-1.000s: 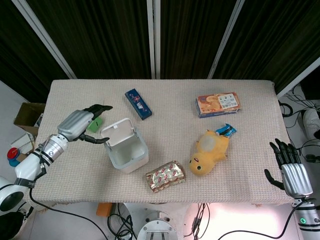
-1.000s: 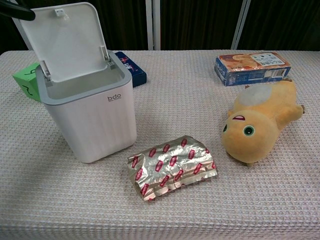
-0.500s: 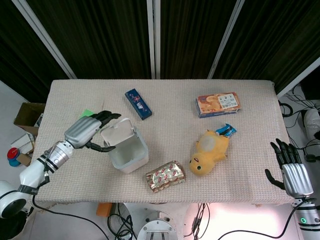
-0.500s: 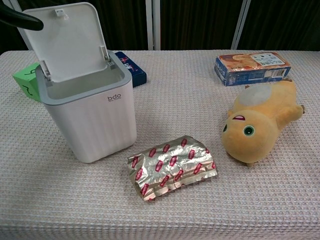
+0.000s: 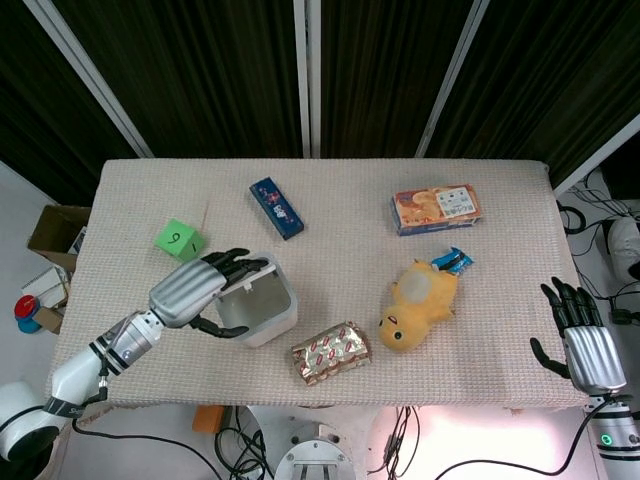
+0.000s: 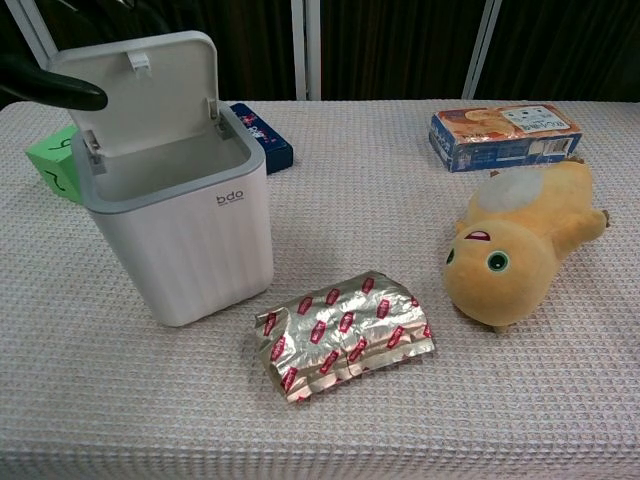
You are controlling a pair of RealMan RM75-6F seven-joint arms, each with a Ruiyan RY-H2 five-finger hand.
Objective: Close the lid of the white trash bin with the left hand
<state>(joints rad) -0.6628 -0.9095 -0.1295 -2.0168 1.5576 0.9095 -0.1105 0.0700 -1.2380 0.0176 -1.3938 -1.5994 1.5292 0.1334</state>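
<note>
The white trash bin [image 6: 185, 240] stands at the table's left front, also seen from above as the bin [image 5: 268, 315]. Its lid [image 6: 140, 95] is tilted forward, partly lowered over the opening. My left hand [image 5: 200, 288] lies over the lid from the left, fingers spread and touching its back; one dark finger [image 6: 55, 92] shows at the lid's top left in the chest view. It holds nothing. My right hand [image 5: 582, 340] hangs off the table's right front corner, fingers apart and empty.
A green cube [image 5: 180, 240] sits left behind the bin. A blue box [image 5: 276, 207] lies behind it. A foil snack bag [image 5: 331, 351], a yellow plush toy [image 5: 418, 305] and a biscuit box [image 5: 435, 209] lie to the right.
My left hand has moved right and forward over the bin, pushing the lid from upright to a forward tilt. The green cube is now uncovered. The right hand has stayed put.
</note>
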